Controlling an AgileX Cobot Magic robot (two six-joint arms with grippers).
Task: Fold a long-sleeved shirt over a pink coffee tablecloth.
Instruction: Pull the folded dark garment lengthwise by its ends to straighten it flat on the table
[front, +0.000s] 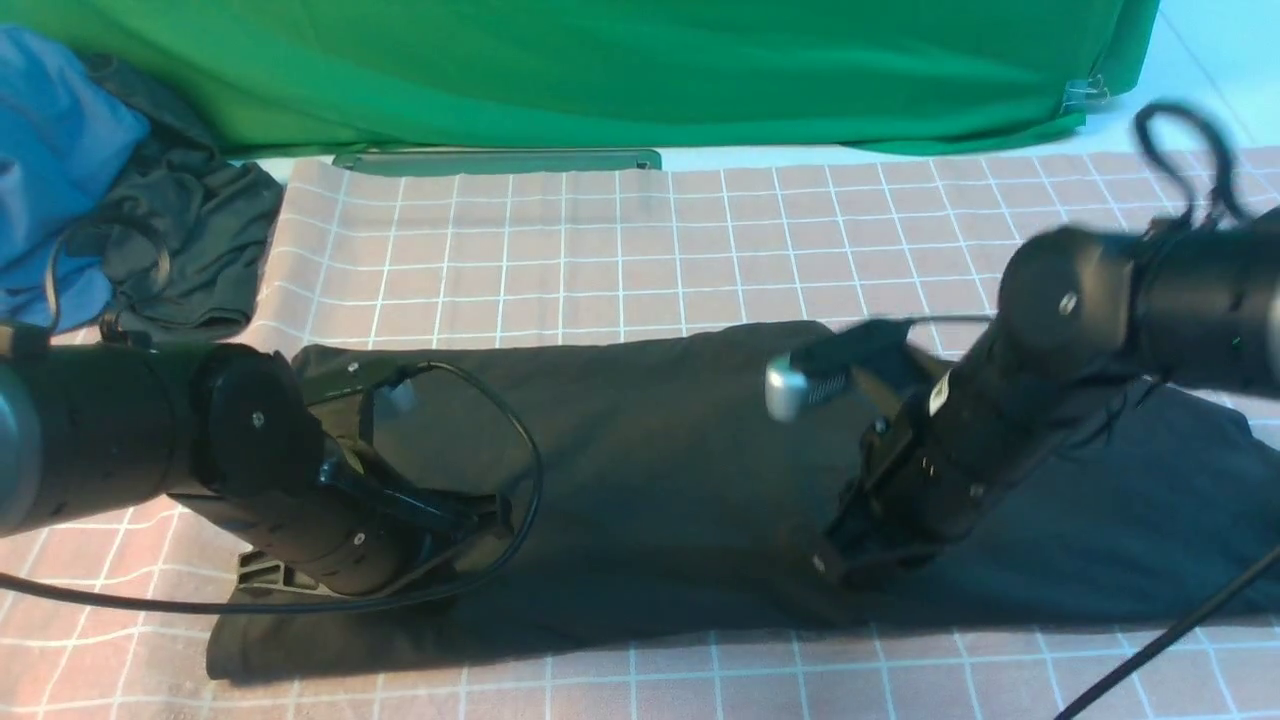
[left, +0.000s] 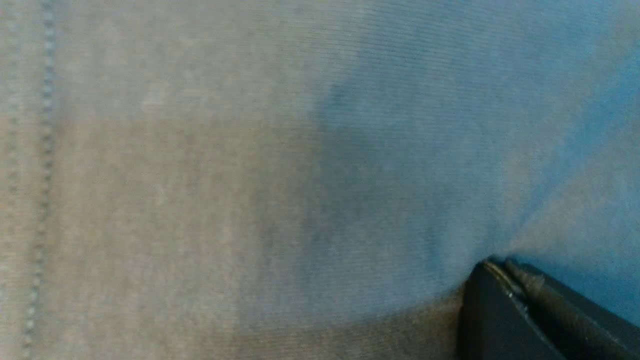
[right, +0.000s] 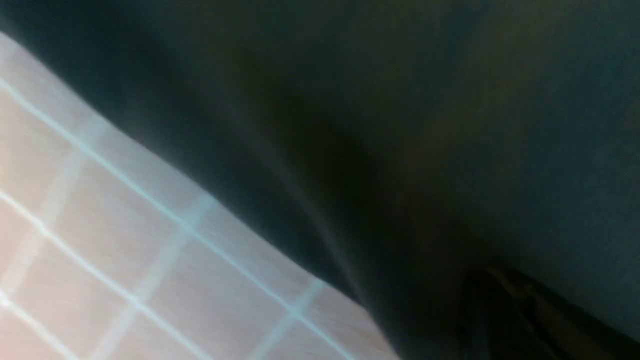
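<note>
The black long-sleeved shirt (front: 650, 480) lies as a long band across the pink coffee tablecloth (front: 620, 250). My left gripper (front: 485, 518) is down on its left part. In the left wrist view the jaws of the left gripper (left: 495, 262) are pressed together, and the shirt's fabric (left: 250, 175) puckers at their tip. My right gripper (front: 830, 565) is down near the shirt's front edge, right of the middle. The right wrist view is dark: the right gripper (right: 487, 275) is shut, with the shirt (right: 450, 125) drawn toward it, beside the tablecloth (right: 100, 250).
A blue garment (front: 50, 170) and a dark grey-green garment (front: 190, 250) are heaped at the far left. A green cloth (front: 600, 70) hangs along the back, with a green bar (front: 500, 160) below it. Black cables loop by the left arm (front: 525, 450) and cross the front right corner (front: 1170, 640).
</note>
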